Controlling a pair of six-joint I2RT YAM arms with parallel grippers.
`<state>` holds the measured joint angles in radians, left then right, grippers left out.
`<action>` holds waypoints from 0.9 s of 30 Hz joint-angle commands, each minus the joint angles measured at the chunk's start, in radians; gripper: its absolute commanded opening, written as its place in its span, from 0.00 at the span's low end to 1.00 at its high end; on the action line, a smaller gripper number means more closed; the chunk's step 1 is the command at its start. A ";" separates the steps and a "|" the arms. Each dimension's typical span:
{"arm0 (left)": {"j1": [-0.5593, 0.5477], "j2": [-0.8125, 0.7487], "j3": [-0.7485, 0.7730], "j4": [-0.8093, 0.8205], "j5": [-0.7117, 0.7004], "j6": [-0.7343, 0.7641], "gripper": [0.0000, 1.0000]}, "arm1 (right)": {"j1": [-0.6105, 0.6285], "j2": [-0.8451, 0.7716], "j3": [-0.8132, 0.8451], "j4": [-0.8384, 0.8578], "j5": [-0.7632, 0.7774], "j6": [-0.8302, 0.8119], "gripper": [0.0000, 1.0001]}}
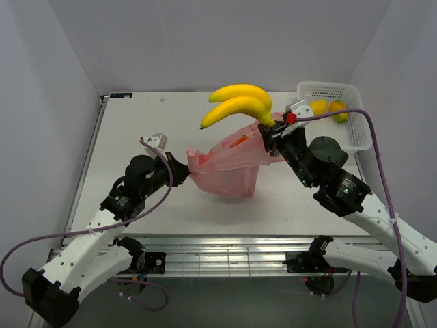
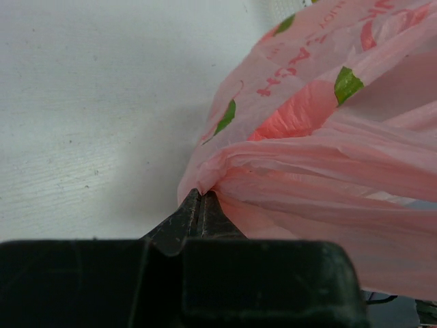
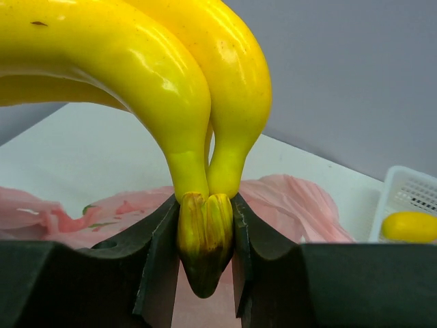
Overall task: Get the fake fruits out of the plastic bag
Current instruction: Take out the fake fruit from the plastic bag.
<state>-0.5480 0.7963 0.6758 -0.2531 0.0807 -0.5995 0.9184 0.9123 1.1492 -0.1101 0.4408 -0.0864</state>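
Note:
The pink plastic bag (image 1: 229, 167) lies mid-table, bulging, with something orange showing at its open mouth (image 1: 240, 141). My left gripper (image 1: 183, 172) is shut on the bag's left edge; in the left wrist view its closed tips (image 2: 200, 198) pinch the pink film (image 2: 321, 157). My right gripper (image 1: 272, 128) is shut on the stem of the yellow banana bunch (image 1: 239, 104) and holds it in the air above the bag's right side. In the right wrist view the brown-green stem (image 3: 205, 232) sits between the fingers with the bananas (image 3: 136, 61) above. Other fruits are in the white basket.
A white perforated basket (image 1: 355, 130) stands at the back right corner with two yellow-orange oval fruits (image 1: 328, 109) in it; it also shows in the right wrist view (image 3: 413, 198). White walls enclose the table on three sides.

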 commanded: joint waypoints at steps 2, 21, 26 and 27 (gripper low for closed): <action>0.002 0.017 0.057 -0.012 -0.053 0.040 0.00 | -0.004 0.013 0.023 0.202 0.268 -0.061 0.08; 0.000 0.021 0.082 -0.008 -0.065 0.060 0.00 | -0.024 0.048 -0.025 0.070 0.084 0.054 0.08; 0.002 0.014 0.080 -0.028 -0.114 0.050 0.00 | -0.024 0.040 -0.100 0.017 -0.017 0.151 0.08; 0.002 0.014 0.080 -0.031 -0.114 0.049 0.00 | -0.024 0.039 -0.115 0.013 -0.034 0.160 0.08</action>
<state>-0.5480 0.8337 0.7284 -0.2642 0.0090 -0.5537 0.8970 0.9657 1.0634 -0.1028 0.4850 -0.0029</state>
